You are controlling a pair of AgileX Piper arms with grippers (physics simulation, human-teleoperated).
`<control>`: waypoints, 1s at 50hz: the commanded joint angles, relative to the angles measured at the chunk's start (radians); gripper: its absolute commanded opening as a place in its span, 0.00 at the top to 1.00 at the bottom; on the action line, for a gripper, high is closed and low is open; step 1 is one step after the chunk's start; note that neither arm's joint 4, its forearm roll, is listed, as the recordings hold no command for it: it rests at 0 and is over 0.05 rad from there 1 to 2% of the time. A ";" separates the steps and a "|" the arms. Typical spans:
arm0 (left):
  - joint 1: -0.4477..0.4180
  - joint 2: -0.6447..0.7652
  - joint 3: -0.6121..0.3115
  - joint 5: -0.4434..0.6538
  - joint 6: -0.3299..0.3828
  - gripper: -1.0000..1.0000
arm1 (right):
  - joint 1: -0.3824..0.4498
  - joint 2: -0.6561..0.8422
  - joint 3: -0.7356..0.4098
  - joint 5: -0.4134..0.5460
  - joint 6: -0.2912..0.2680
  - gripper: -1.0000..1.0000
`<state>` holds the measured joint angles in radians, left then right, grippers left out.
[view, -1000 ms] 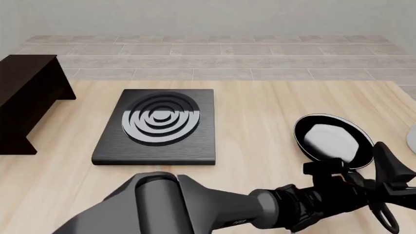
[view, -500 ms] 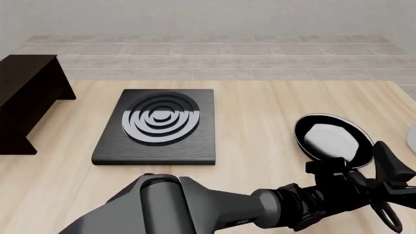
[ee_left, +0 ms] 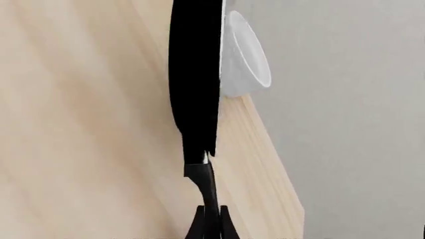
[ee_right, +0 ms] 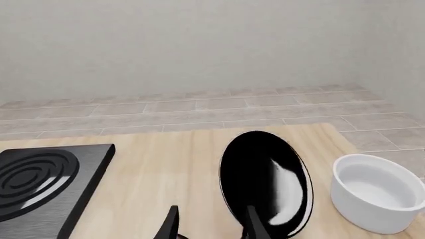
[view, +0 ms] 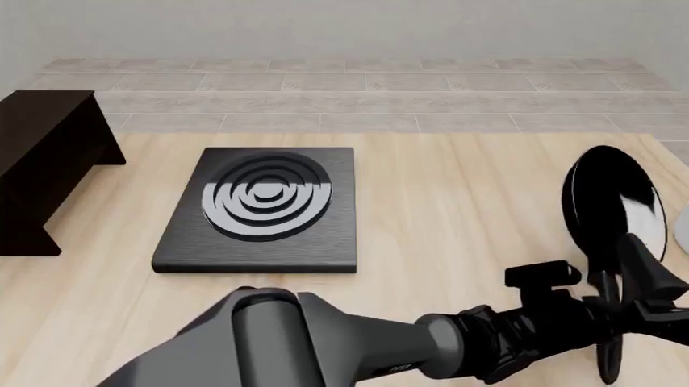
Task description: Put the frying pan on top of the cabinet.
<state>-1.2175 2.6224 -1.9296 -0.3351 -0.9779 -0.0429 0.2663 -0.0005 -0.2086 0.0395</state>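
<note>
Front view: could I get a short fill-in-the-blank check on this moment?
The left pincer holds the pan by its ___.
Between the cabinet and the pan lies the ___.
The bowl beside the pan is ___ in colour.
Missing words: handle; stove plate; white.

The frying pan [view: 609, 208], glossy black with a pale reflection inside, stands tipped up almost on edge just ahead of the end effector [view: 630, 302], its long handle running down between the fingers; from the other arm's camera it shows its shiny inside [ee_right: 265, 183]. The cabinet [view: 43, 153], a dark brown box with a flat top, stands on the worktop [view: 453, 210] well apart from the end effector, far to its left.
</note>
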 commanded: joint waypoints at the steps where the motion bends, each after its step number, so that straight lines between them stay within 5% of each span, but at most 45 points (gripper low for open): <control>1: 0.006 0.003 0.055 -0.011 -0.087 1.00 | 0.000 -0.005 0.000 0.004 -0.002 0.00; 50: 0.049 -0.349 0.370 -0.133 0.007 1.00 | 0.009 -0.008 -0.001 0.007 -0.010 0.00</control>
<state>-1.1800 2.3865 -1.6162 -0.4299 -0.9869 -0.0353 0.2568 -0.0013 -0.2008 0.0298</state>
